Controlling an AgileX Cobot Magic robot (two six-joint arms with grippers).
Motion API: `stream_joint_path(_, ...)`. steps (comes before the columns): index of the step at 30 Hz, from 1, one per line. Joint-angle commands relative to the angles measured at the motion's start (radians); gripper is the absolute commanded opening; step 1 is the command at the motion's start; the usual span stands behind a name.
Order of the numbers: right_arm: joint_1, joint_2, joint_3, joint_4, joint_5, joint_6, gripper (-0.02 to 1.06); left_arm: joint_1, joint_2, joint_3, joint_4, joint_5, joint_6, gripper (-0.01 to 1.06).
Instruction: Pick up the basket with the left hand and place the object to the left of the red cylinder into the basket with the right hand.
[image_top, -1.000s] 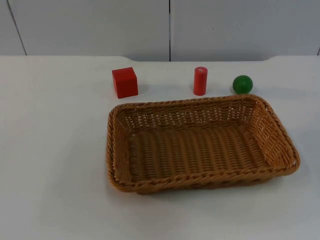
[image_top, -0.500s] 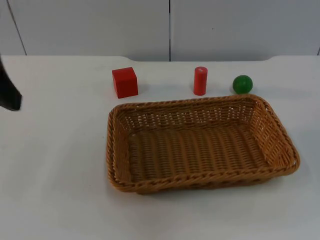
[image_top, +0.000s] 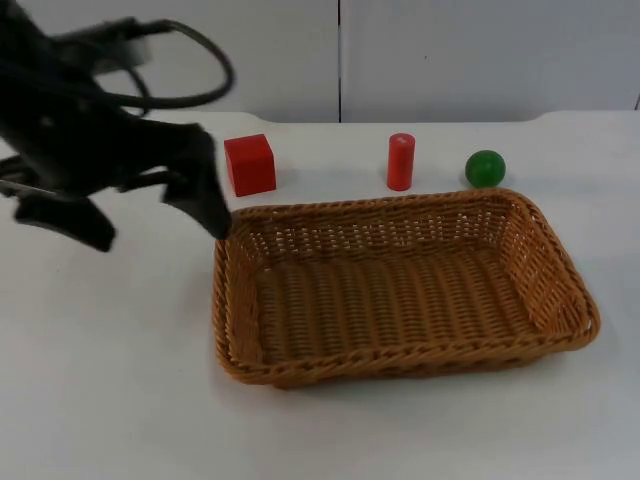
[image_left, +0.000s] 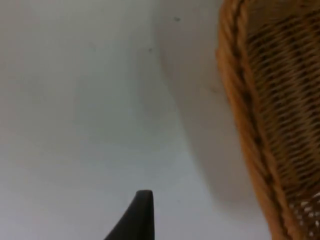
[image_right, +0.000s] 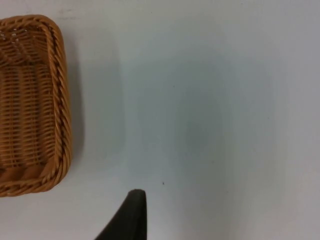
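Hovering left claw (image_top: 155, 225) over bench (image_top: 100, 380), fingers spread wide, one fingertip just beside basket (image_top: 400, 290) rim corner. Cube (image_top: 249, 164) just past claw, apart from it; beyond, cylinder (image_top: 400, 161), then ball (image_top: 485, 168). Right claw: we cannot tell state; basket corner (image_right: 55, 100) near it.
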Motion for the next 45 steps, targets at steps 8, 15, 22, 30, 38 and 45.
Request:
stream_joint_path(8, -0.007, 0.000, -0.004, 0.001, -0.008, 0.000, 1.05, -0.066, 0.231, -0.132, -0.080, -0.012, -0.013, 1.01)
stream_joint_path(15, -0.007, 0.000, -0.004, -0.004, -0.012, 0.000, 1.05, -0.066, 0.330, -0.142, -0.156, -0.019, 0.027, 0.62)
stream_joint_path(22, -0.007, 0.000, -0.004, -0.026, -0.017, 0.000, 1.05, -0.066, 0.344, -0.142, -0.187, -0.039, 0.053, 0.06)
stream_joint_path(30, -0.007, 0.000, -0.004, -0.042, -0.017, 0.000, 1.05, -0.066, 0.294, -0.140, -0.188, 0.047, 0.038, 0.00)
stream_joint_path(38, -0.005, 0.000, -0.004, -0.025, -0.004, 0.007, 1.05, -0.066, 0.123, -0.073, -0.106, 0.168, 0.038, 0.00)
stream_joint_path(45, -0.005, 0.000, -0.004, 0.031, -0.002, -0.001, 1.05, 0.037, -0.057, 0.134, -0.112, 0.156, 0.082, 0.00)
